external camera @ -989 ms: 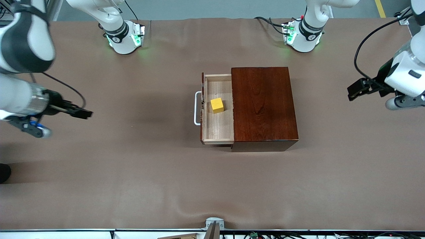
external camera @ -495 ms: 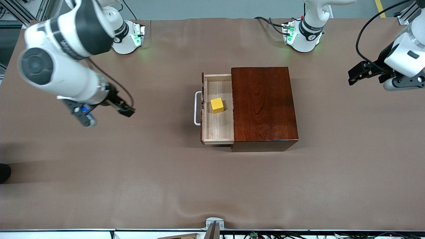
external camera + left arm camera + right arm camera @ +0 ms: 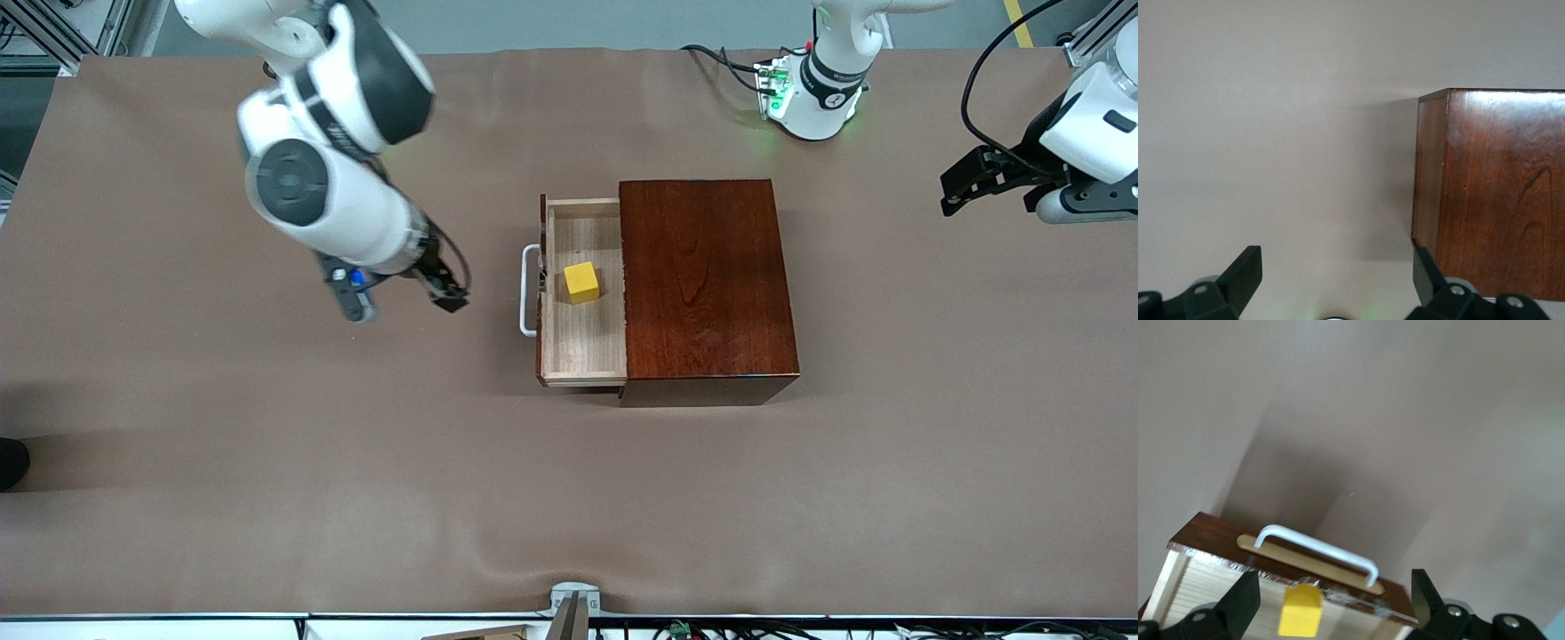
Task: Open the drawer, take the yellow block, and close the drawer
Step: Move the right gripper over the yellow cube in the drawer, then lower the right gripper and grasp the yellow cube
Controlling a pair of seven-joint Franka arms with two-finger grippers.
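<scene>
Where the tabletop (image 3: 356, 498) lay nearest the front camera it was bare brown sheet; farther in, at its middle, stood the wooden box (image 3: 707, 280), with the drawer (image 3: 582, 356) pulled out toward the right arm's end. Inside the pale tray the yellow block (image 3: 581, 282) sat on the floor, close to the drawer front and its white handle (image 3: 528, 291).

Only the front view showed the whole box with both arms at once. The right wrist view alone showed the handle (image 3: 1317, 550) side-on as a raised bar on the drawer front, with the yellow block (image 3: 1301, 615) just inside it. The left wrist view showed only the box's glossy closed end (image 3: 1498, 193) and bare tabletop, with no drawer in sight.

The right gripper (image 3: 443, 292) hung over the tabletop beside the handle, jaws spread wide and holding nothing. The left gripper (image 3: 965, 187) hung over the left arm's end of the tabletop, well apart from the box, jaws likewise wide and empty.

No writing could be read.
</scene>
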